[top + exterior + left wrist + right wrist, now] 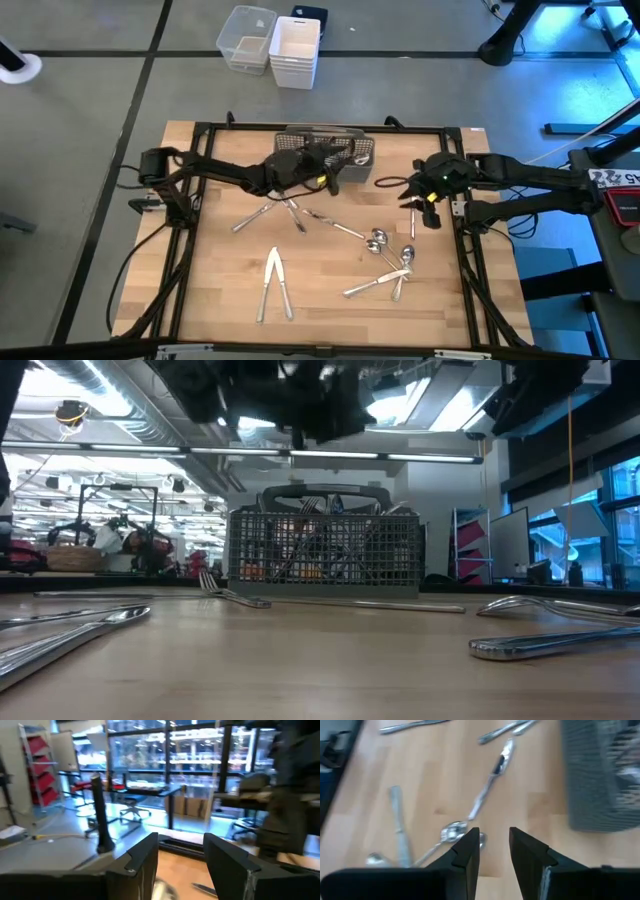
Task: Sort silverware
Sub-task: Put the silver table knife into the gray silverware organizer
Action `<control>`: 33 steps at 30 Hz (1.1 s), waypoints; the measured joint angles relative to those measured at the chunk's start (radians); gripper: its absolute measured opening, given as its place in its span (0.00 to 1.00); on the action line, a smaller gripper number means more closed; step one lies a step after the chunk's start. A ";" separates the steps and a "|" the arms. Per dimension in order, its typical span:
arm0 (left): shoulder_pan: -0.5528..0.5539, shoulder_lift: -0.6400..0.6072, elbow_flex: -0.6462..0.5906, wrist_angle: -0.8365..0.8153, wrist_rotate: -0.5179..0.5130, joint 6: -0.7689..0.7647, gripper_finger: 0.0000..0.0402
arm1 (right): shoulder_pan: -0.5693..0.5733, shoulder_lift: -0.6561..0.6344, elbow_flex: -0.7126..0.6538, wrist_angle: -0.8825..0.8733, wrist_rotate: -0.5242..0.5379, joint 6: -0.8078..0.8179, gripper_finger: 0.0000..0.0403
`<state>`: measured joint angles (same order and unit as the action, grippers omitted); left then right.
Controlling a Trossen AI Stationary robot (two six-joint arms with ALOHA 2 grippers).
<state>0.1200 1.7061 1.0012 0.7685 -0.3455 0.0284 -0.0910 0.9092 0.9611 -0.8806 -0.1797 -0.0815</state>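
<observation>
The silverware lies loose on the wooden table: forks (270, 210) left of centre, two knives (275, 285) near the front, and spoons (385, 255) right of centre. More pieces stand upright in the grey wire-mesh caddy (325, 148) at the far middle, their tops showing above its rim (320, 506). My left gripper (181, 850) hovers over the caddy (325, 550), pointing level, open, with nothing between its fingers. My right gripper (494, 840) hangs open above the table just right of the caddy (600, 775), slanting down over spoons and a knife (492, 775).
A black metal frame (195, 200) runs round the table's edges. Two white bins (275, 45) stand on the floor beyond the far edge. Both arms reach in from the table's sides and stay apart.
</observation>
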 joint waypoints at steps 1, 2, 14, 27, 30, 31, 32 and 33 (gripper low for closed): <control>-0.016 -0.015 0.000 -0.025 0.000 -0.006 0.37 | 0.000 0.006 0.000 -0.003 -0.023 0.004 0.27; -0.033 -0.029 0.001 -0.061 0.001 -0.013 0.37 | 0.000 0.013 0.000 -0.010 -0.041 0.013 0.27; -0.255 -0.083 0.000 -0.425 0.003 -0.142 0.36 | 0.104 0.123 0.000 -0.007 -0.059 0.051 0.27; -0.403 -0.083 0.000 -0.642 0.003 -0.355 0.36 | 0.415 0.320 0.000 0.083 0.046 0.253 0.27; -0.418 -0.083 0.000 -0.642 0.003 -0.387 0.36 | 0.478 0.395 0.000 0.111 0.057 0.288 0.27; -0.424 -0.083 0.000 -0.642 0.002 -0.394 0.36 | 0.498 0.421 0.000 0.124 0.057 0.292 0.27; -0.429 -0.083 0.000 -0.646 0.003 -0.398 0.36 | 0.515 0.448 0.000 0.135 0.057 0.292 0.27; -0.434 -0.083 0.000 -0.649 0.002 -0.399 0.36 | 0.530 0.472 0.000 0.152 0.056 0.293 0.27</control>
<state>-0.3139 1.6234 1.0012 0.1196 -0.3431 -0.3706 0.4395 1.3815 0.9607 -0.7288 -0.1233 0.2111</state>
